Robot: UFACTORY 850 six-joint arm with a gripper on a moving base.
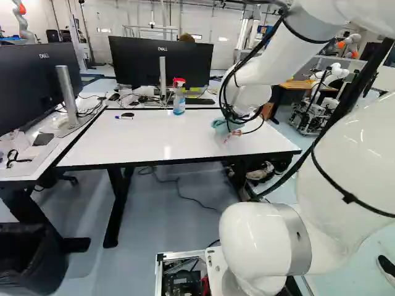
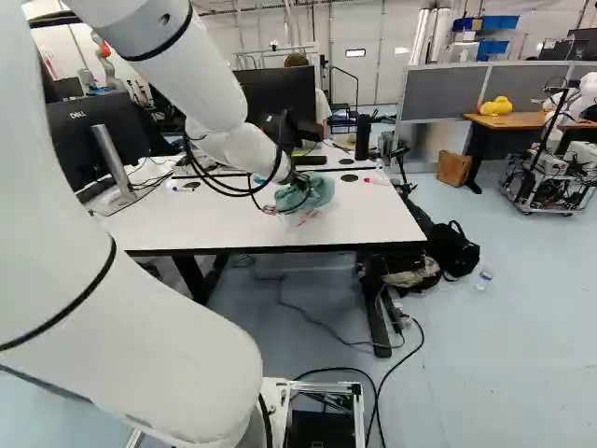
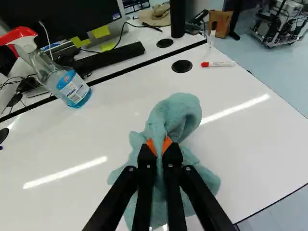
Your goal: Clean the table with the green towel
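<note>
Pincer (image 2: 295, 179) tight on the green towel (image 3: 179, 111), cloth between both orange pads (image 3: 151, 146), ahead of them and to either side

White table (image 1: 160, 139) is noted, left base view centre. Spray bottle (image 1: 179, 103), blue marker (image 1: 125, 118) and red-capped marker (image 3: 219, 64) are on it, green towel (image 3: 174, 109) is carried.

- ok so the towel (image 2: 312, 191) is held over the desk (image 1: 154, 139), toward its right side
- spray bottle (image 1: 179, 100) stands near the back edge, left of the towel
- keyboard (image 3: 108, 57) and monitor (image 1: 136, 61) are behind, on the next desk (image 3: 151, 54)
- one pen (image 1: 124, 117) back left, a marker (image 3: 219, 64) back right
- bag's (image 2: 454, 252) on the floor (image 2: 522, 308)
</note>
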